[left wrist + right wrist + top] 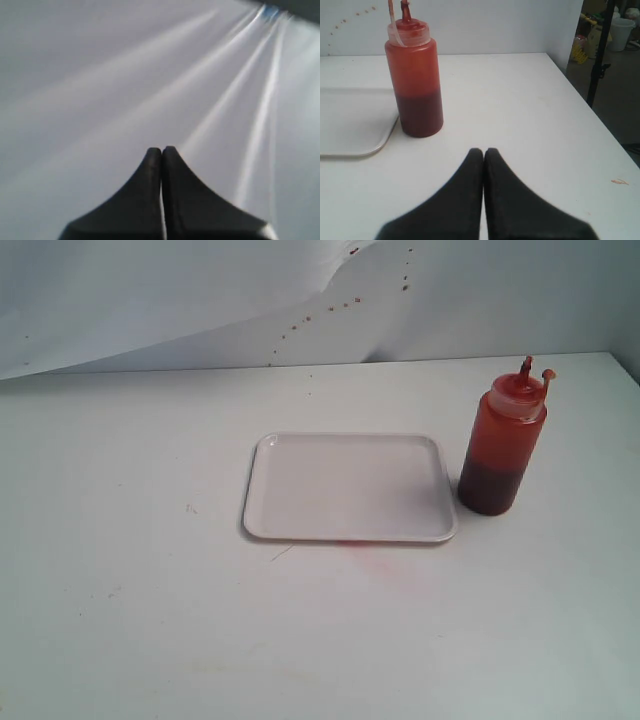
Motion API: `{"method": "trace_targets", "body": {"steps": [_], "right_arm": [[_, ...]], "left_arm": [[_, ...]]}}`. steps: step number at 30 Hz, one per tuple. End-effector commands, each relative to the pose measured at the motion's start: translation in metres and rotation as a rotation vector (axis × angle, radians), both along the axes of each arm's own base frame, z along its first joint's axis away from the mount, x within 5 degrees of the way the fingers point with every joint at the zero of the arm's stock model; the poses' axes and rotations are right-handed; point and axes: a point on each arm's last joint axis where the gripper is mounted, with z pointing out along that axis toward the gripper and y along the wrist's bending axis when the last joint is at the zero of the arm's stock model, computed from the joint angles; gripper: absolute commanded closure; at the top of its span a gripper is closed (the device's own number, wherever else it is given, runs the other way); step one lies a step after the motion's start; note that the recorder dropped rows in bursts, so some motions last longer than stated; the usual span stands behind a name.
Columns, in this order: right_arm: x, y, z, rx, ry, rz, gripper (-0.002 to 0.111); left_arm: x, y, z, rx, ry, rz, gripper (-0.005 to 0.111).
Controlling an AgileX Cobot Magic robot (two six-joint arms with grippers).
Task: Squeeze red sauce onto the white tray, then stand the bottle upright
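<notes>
The bottle (501, 442) stands upright on the table just right of the white tray (348, 486); its dark red sauce fill (489, 486) takes up the lower part. The tray's surface looks bare, with no drops showing. In the right wrist view the bottle (415, 80) stands beside the tray's corner (350, 122), some way ahead of my right gripper (483, 151), which is shut and holds nothing. My left gripper (161, 150) is shut too, pointing up at the creased white backdrop. Neither gripper appears in the exterior view.
A faint pinkish smear (385, 562) marks the table in front of the tray. Small red specks (330, 308) dot the white backdrop. The table's right edge (592, 112) drops off beyond the bottle, with a black stand (600, 55) and clutter past it.
</notes>
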Motion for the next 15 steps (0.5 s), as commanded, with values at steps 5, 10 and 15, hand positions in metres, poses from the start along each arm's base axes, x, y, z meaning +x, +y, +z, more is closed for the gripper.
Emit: {"method": "trace_targets", "body": {"steps": [5,10,15], "right_arm": [[0.000,0.000,-0.001,0.004,-0.002,0.006,0.108],[0.000,0.000,-0.001,0.004,-0.002,0.006,0.108],[0.000,0.000,-0.001,0.004,-0.002,0.006,0.108]], "left_arm": [[0.037,-0.026,0.016,0.223,0.008,-0.244,0.107],[0.091,-0.036,0.039,0.227,-0.034,-0.436,0.107],[0.169,-0.055,0.035,0.273,0.160,-0.700,0.107]]}}
